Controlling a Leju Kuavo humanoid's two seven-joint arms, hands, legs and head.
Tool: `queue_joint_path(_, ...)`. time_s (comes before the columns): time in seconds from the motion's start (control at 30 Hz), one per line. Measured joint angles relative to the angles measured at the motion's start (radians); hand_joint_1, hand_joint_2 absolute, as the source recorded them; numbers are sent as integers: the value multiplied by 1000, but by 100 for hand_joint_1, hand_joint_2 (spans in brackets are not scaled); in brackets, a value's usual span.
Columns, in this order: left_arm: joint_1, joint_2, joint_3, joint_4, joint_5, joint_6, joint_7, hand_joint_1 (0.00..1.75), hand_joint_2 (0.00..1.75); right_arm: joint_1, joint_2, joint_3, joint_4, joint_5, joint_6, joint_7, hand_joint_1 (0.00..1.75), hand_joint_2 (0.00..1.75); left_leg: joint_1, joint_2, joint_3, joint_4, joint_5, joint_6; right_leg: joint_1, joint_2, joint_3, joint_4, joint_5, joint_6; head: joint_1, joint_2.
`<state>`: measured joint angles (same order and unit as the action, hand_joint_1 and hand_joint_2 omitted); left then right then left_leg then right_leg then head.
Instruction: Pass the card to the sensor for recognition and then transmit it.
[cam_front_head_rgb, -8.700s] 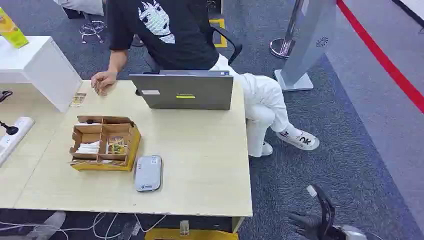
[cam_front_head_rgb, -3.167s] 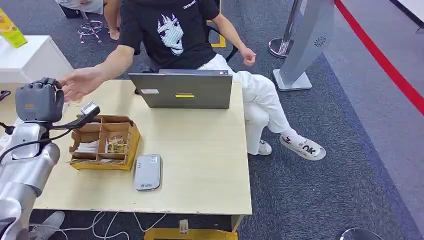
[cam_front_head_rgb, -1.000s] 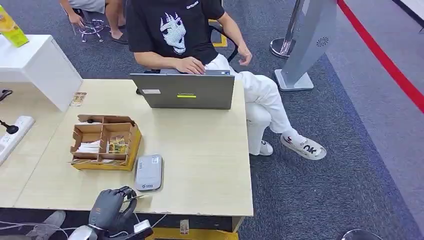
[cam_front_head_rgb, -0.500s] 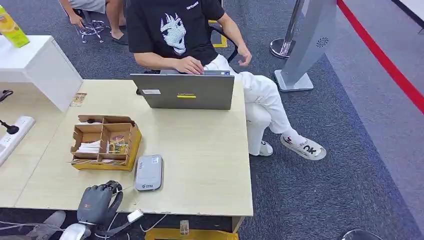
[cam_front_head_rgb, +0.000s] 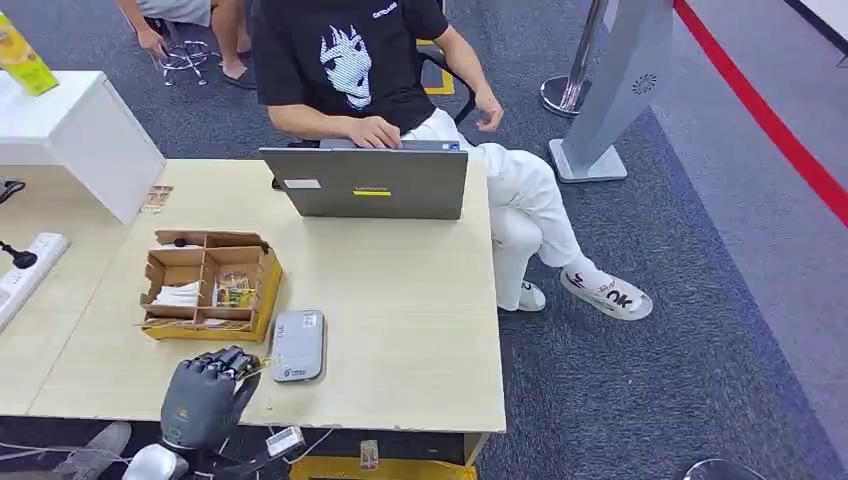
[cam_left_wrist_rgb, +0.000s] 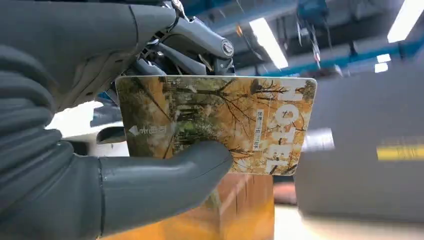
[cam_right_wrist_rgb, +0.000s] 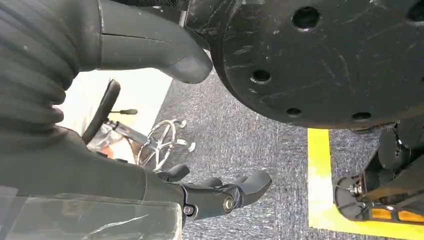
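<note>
The left robot hand (cam_front_head_rgb: 203, 397) hovers at the worktop's (cam_front_head_rgb: 400, 300) near edge, pinching the hotel card (cam_left_wrist_rgb: 215, 122) between thumb and fingers, right beside the grey sensor (cam_front_head_rgb: 297, 346). The cardboard box (cam_front_head_rgb: 208, 284) sits just behind. Across the worktop, a person (cam_front_head_rgb: 350, 60) types at a laptop (cam_front_head_rgb: 365, 183). The right robot hand (cam_right_wrist_rgb: 150, 150) hangs over the floor, fingers loosely apart, holding nothing.

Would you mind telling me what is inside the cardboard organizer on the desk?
The cardboard organizer has several compartments. One holds white folded items, and the one beside it holds yellowish cards. The compartment walls hide whatever lies deeper down, so its full contents cannot be seen.
</note>
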<state>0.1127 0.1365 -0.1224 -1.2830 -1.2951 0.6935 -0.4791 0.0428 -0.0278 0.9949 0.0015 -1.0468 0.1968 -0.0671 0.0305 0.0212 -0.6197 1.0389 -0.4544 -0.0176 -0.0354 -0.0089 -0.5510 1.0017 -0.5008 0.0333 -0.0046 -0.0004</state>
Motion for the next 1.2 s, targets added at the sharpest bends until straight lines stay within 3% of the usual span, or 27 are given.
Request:
queue_joint_path(0.23, 10, -63, 83, -73, -1, -4, -59, 175, 175, 0, 1, 0, 0, 1, -2, 0, 0, 175, 0, 0, 0, 0, 0, 0, 0, 0, 0, 0, 0, 0, 0, 0)
queue_joint_path(0.37, 1, 5, 53, -104, 86, -1, 114, 175, 175, 0, 1, 0, 0, 6, -5, 2, 0, 175, 0, 1, 1, 0, 0, 0, 0, 1, 0, 0, 0, 0, 0, 0)
queue_joint_path(0.6, 1, 56, 27, -121, 93, 1, 127, 175, 175, 0, 1, 0, 0, 8, -4, 2, 0, 175, 0, 0, 1, 0, 0, 0, 0, 0, 0, 0, 0, 0, -2, 0)
queue_joint_path(0.83, 1, 72, 15, -128, 92, 1, 129, 175, 175, 0, 2, 0, 0, 8, -4, 2, 0, 175, 0, 0, 1, 0, 0, 0, 0, 0, -1, 0, 0, 0, -1, 0)
queue_joint_path(1.07, 3, 9, 24, -118, -19, 1, 52, 175, 175, -1, 2, 0, 0, 9, -1, 1, 0, 175, 0, 0, 1, 0, 0, 0, 0, 0, 1, 0, 0, 0, -1, 0)
queue_joint_path(1.2, -17, -9, 56, -75, -20, 0, 89, 175, 175, -1, 2, 0, 0, 9, -1, 2, 0, 175, 0, -1, 1, 0, 0, 0, 0, -1, 0, 0, 0, 0, -1, 0)
